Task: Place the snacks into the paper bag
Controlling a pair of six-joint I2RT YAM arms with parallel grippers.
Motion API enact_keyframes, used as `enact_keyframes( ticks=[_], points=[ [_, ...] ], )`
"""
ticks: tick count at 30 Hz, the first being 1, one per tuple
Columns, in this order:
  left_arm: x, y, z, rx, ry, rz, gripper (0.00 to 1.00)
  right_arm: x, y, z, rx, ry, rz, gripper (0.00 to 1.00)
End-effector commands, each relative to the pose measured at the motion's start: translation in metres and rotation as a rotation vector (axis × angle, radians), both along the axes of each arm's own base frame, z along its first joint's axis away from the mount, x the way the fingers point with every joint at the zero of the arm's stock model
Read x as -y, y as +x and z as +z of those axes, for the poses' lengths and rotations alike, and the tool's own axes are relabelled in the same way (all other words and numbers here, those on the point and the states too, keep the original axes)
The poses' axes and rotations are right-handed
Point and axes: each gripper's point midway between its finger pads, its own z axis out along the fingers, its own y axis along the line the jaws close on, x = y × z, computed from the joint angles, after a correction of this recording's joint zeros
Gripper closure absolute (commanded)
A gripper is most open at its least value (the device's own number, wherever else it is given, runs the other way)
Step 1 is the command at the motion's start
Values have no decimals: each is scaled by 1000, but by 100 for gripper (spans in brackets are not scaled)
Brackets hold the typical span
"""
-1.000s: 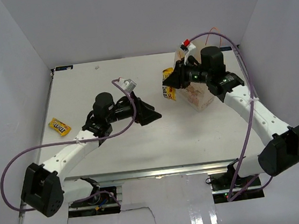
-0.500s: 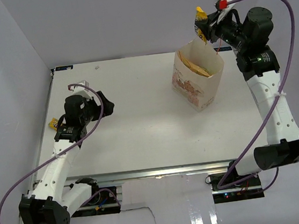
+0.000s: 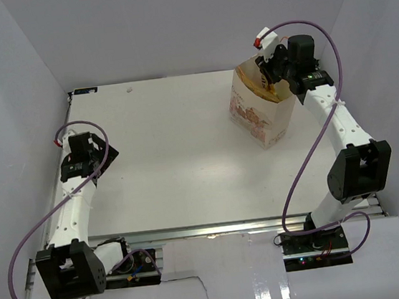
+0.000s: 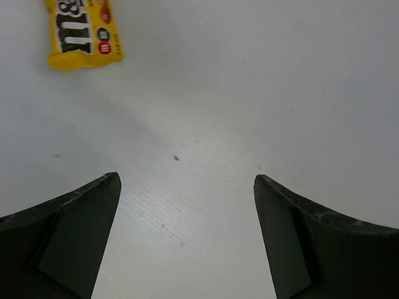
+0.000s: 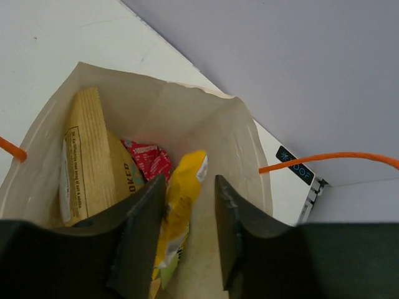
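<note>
The paper bag [image 3: 259,117] stands upright at the back right, cream with a pinkish print. My right gripper [image 3: 268,77] points down into its mouth. Seen from the right wrist, the right gripper [image 5: 190,179] is open. A yellow M&M's packet [image 5: 184,198] leans on the left finger, with a gap to the right finger. Deeper inside the bag sit the tan chip bag [image 5: 87,156] and a red packet [image 5: 147,159]. My left gripper [image 3: 99,152] hovers near the table's left edge. The left gripper [image 4: 187,176] is wide open and empty, and a second yellow M&M's packet [image 4: 81,31] lies flat ahead of it.
The bag's orange cord handles [image 5: 324,159] stick out to both sides of its mouth. A white wall [image 5: 299,62] rises just behind the bag. Another wall [image 3: 11,142] stands close to the left arm. A small black label [image 5: 295,167] sits at the table's back corner.
My right gripper came down from above the bag into its mouth and its jaws parted off the yellow packet. The left arm swung left over the other yellow packet.
</note>
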Motion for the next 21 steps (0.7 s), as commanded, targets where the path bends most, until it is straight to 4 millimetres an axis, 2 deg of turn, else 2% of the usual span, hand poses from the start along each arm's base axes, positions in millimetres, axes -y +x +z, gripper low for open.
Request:
enact_keyframes(
  ticks=[1, 3, 5, 6, 8, 9, 10, 11, 12, 13, 15, 18, 19, 21],
  points=[
    [-35, -7, 3, -62, 34, 226, 2, 4, -4, 49, 124, -1, -7, 51],
    [-48, -8, -7, -123, 45, 318, 2, 3, -9, 56, 116, 14, -4, 49],
    [-64, -10, -4, -161, 75, 403, 2, 1, -16, 69, 121, 49, 10, 47],
    [-68, -8, -12, -203, 85, 425, 2, 3, -20, 69, 104, 61, 11, 46],
    [-79, -2, -6, -214, 111, 470, 2, -1, -34, 83, 103, 103, 47, 46],
    [-82, 0, -13, -251, 123, 483, 2, -5, -46, 86, 89, 120, 90, 46],
    [-85, 4, -13, -255, 131, 489, 2, -8, -54, 88, 84, 128, 120, 45],
    [-90, 12, -5, -237, 149, 504, 2, -11, -61, 87, 76, 122, 158, 45],
    [-93, 16, -6, -239, 157, 518, 2, -13, -69, 81, 61, 118, 191, 45],
    [-98, 24, -10, -251, 169, 526, 2, -20, -85, 82, 50, 124, 257, 41],
    [-109, 30, -28, -311, 194, 538, 2, -25, -102, 72, 32, 117, 306, 36],
    [-124, 42, -38, -348, 202, 552, 2, -25, -109, 60, -11, 119, 311, 35],
    [-133, 41, -53, -395, 205, 559, 3, -24, -109, 56, -27, 120, 303, 35],
    [-144, 51, -61, -397, 176, 558, 4, -23, -112, 50, -63, 127, 297, 33]
  ],
)
